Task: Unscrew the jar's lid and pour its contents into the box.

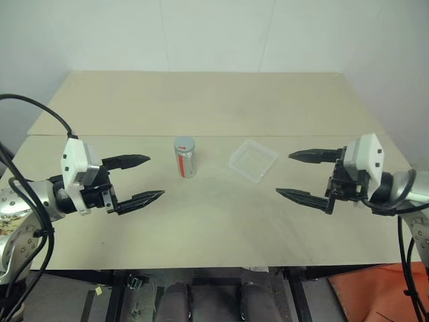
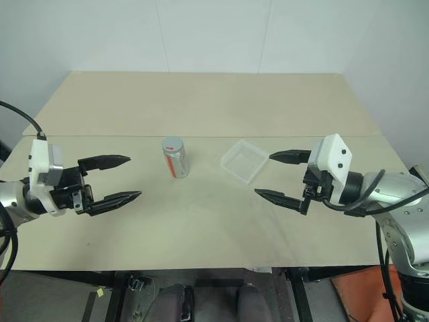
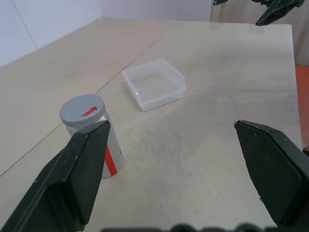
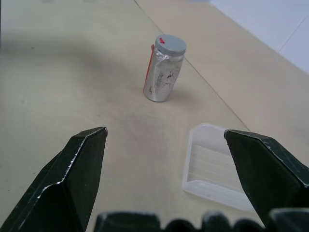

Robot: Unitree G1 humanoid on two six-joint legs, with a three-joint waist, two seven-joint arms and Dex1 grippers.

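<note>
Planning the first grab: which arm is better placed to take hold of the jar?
Left, probably. The open left gripper sits nearer the upright jar, with bare table between. The open right gripper has the box lying in its way.

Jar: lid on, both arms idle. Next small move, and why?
Probably bring the left gripper in toward the jar to hold its body. The jar stands upright on the table with the lid still on, nearer that gripper than the right gripper. Both grippers hang open and empty, and the box sits beside the jar, apart from it.
</note>
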